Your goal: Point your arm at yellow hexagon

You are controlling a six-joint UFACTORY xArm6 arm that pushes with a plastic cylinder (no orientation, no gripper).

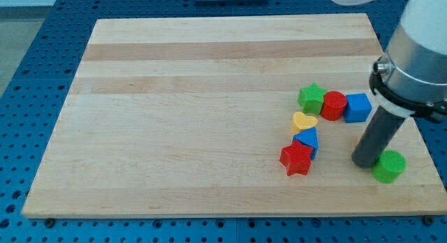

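Observation:
My tip (364,162) rests on the wooden board (195,110) at the view's right, touching the left side of a green cylinder (390,166). Apart from a sliver of another at the rod's left edge, just above the tip, the only yellow block that shows is a yellow heart (303,121), about 90 px to the tip's left and a little higher. No yellow hexagon can be made out; the rod and arm hide part of the board at the right. Below the heart lie a blue block (308,139) and a red star (296,160).
A green star (311,98), a red round block (334,105) and a blue cube (357,107) stand in a row above and to the right of the heart. The board's right edge is just past the green cylinder.

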